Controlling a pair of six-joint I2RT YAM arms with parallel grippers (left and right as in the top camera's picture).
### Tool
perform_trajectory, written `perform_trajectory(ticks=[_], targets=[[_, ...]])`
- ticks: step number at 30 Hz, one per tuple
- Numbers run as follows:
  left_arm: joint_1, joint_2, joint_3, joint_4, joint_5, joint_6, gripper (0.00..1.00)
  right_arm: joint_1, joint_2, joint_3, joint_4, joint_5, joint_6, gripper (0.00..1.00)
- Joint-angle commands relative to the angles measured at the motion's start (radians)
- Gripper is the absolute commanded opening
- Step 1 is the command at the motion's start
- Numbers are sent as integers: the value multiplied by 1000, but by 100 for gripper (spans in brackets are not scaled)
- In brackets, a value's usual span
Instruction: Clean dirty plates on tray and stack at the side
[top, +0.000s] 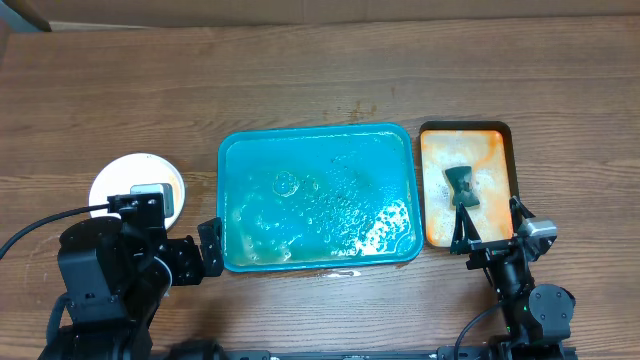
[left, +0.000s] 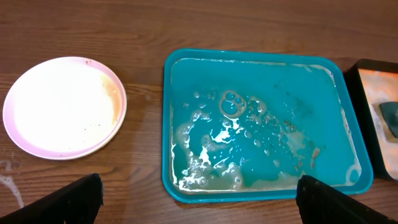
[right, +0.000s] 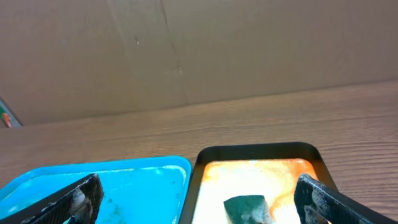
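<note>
The teal-blue tray (top: 316, 195) lies mid-table holding soapy water and brown bits, with no plate on it. It also shows in the left wrist view (left: 261, 124) and the right wrist view (right: 124, 180). The plates (top: 125, 180) sit on the table left of the tray, partly hidden by my left arm. In the left wrist view the top plate (left: 65, 106) is white and has a yellowish-brown stain on its right side; I cannot tell how many lie under it. My left gripper (top: 195, 255) (left: 202, 205) is open and empty near the tray's front left corner. My right gripper (top: 490, 235) (right: 202, 202) is open and empty.
A smaller orange dark-rimmed tray (top: 497, 150) (right: 255, 152) stands right of the teal tray, foamy, with a dark green sponge (top: 462, 185) (right: 247, 208) in it. My right gripper hovers at its front edge. A cardboard wall runs along the far side of the table.
</note>
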Motion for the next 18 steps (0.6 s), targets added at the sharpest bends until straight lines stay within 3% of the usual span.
perform_trajectory(ticks=[1, 8, 13, 18], targets=[[-8, -2, -1, 3, -6, -14, 100, 6, -11, -10, 5, 13, -2, 100], [-33, -18, -2, -14, -57, -3, 100, 6, -11, -10, 5, 13, -2, 100], [-120, -108, -64, 2, -59, -8, 100, 6, -11, -10, 5, 13, -3, 100], [-151, -292, -332, 219, -59, -8, 99, 6, -11, -10, 5, 13, -3, 100]])
